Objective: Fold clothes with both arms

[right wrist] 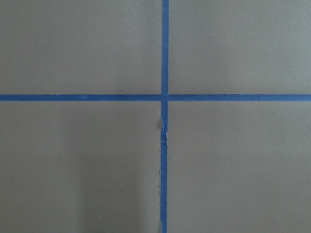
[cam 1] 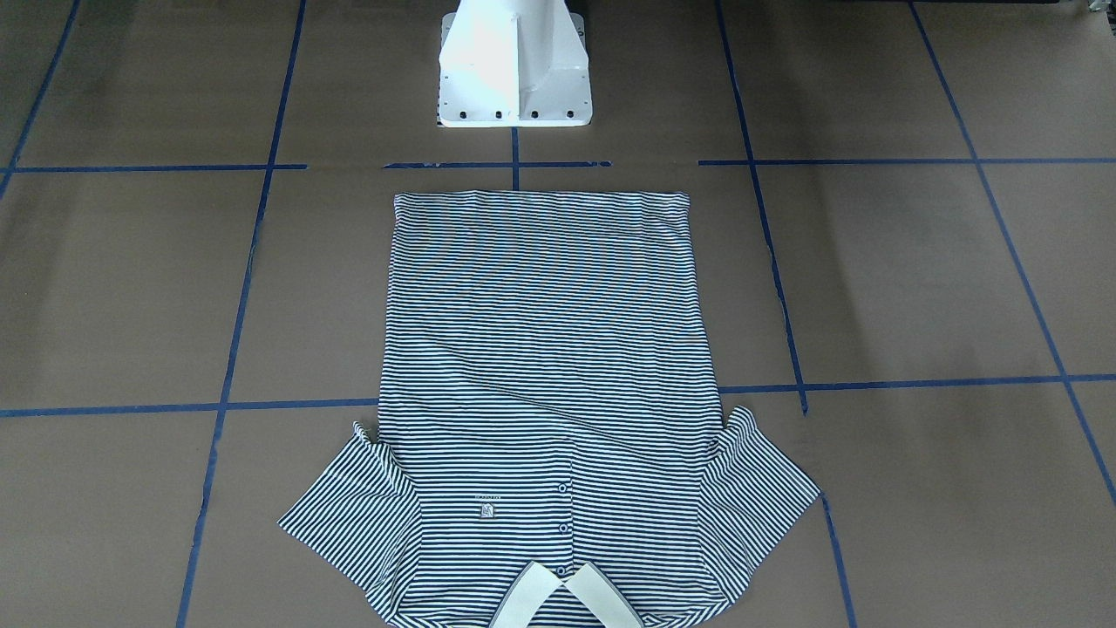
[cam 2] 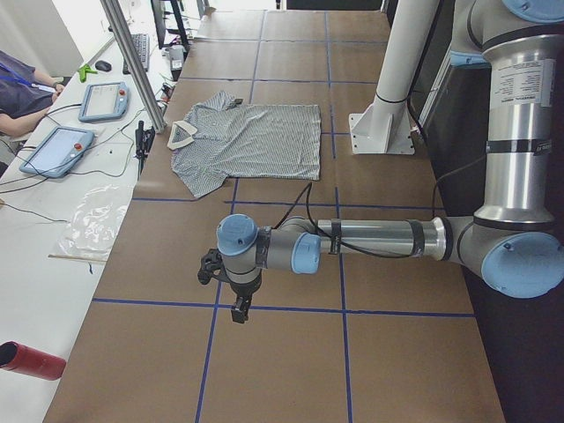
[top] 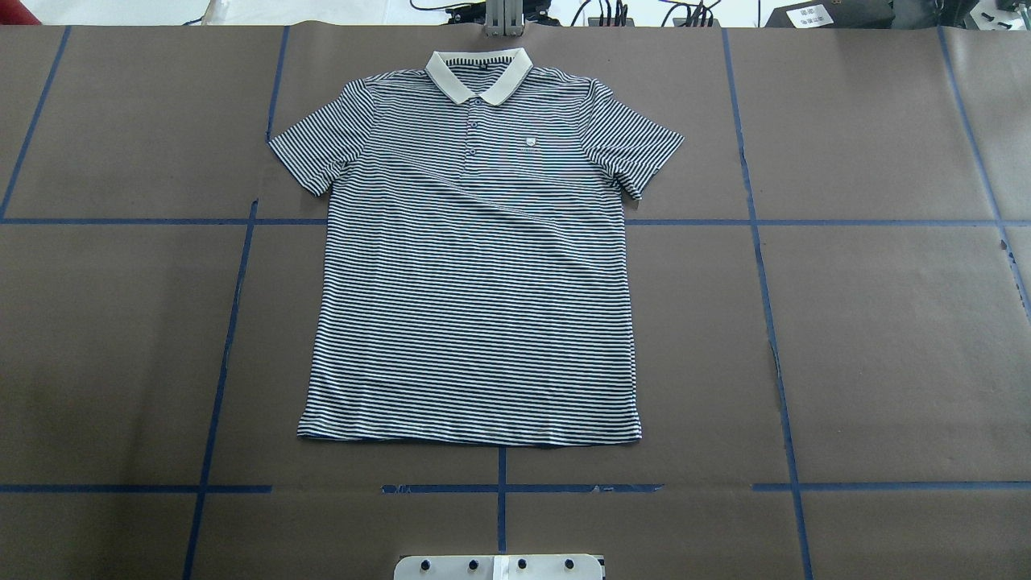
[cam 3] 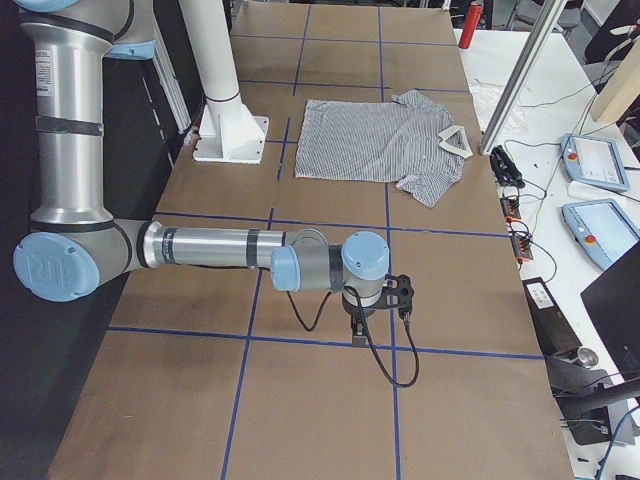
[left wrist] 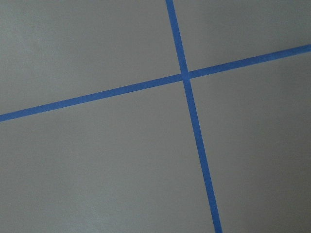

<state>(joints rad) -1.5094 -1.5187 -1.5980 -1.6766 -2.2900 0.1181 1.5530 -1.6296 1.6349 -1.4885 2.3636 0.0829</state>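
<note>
The striped polo shirt [top: 475,282] lies flat and face up in the middle of the table, sleeves spread. Its cream collar [top: 478,74] points away from the robot's base and its hem lies nearest the base [cam 1: 540,202]. Both arms hang far out to the sides, well away from the shirt [cam 2: 247,137] [cam 3: 375,140]. The left gripper [cam 2: 238,308] shows only in the exterior left view and the right gripper [cam 3: 358,325] only in the exterior right view, so I cannot tell whether either is open or shut. Each wrist view shows only brown table with a blue tape cross [left wrist: 184,76] [right wrist: 164,97].
The white pedestal [cam 1: 514,70] stands just behind the hem. Blue tape lines [top: 233,322] grid the brown table. Along the far edge runs a bench with teach pendants [cam 2: 57,150], a metal post [cam 2: 132,62], cables and a seated person's sleeve [cam 2: 18,84]. A red can [cam 2: 31,361] lies there too.
</note>
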